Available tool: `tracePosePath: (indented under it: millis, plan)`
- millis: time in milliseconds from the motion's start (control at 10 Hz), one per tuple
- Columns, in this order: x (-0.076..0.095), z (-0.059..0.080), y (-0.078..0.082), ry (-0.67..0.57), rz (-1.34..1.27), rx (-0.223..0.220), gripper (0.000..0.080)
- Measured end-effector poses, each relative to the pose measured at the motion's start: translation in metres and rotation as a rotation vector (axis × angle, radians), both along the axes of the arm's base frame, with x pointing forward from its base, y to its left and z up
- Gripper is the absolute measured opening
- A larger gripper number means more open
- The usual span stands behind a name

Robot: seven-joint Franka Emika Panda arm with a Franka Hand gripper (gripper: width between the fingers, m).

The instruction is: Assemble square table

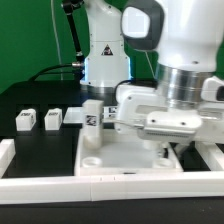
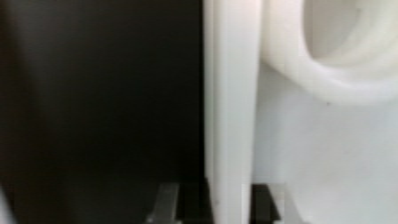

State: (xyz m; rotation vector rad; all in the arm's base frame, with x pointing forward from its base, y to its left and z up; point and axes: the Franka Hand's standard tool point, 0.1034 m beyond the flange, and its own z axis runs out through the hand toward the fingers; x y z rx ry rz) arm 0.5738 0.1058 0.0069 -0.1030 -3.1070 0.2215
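Note:
The square tabletop (image 1: 125, 158) lies flat, a white slab with a raised rim. My gripper (image 1: 166, 150) is down on its part toward the exterior view's right. In the wrist view my gripper (image 2: 226, 206) straddles the slab's upright rim (image 2: 228, 100), with a dark finger (image 2: 267, 205) against each side, so it is shut on the rim. A round corner socket (image 2: 338, 60) shows beside the rim. One leg block (image 1: 92, 118) stands upright at the slab's far corner on the exterior view's left. Two more leg blocks (image 1: 25, 121) (image 1: 53, 119) lie on the black table.
Long white border rails run along the front (image 1: 100, 187) and the exterior view's left (image 1: 5, 155). A white tagged piece (image 1: 74, 116) lies behind the slab. The arm's base (image 1: 105, 60) stands at the back.

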Motion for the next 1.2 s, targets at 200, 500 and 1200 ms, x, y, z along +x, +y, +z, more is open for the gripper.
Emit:
tracePosePath:
  millis: [200, 500, 1200]
  plan:
    - [0.004, 0.001, 0.017, 0.023, 0.013, -0.005, 0.0054]
    - [0.003, 0.003, 0.016, 0.043, 0.014, -0.020, 0.0054]
    - [0.006, 0.005, -0.011, 0.049, -0.023, -0.054, 0.0558]
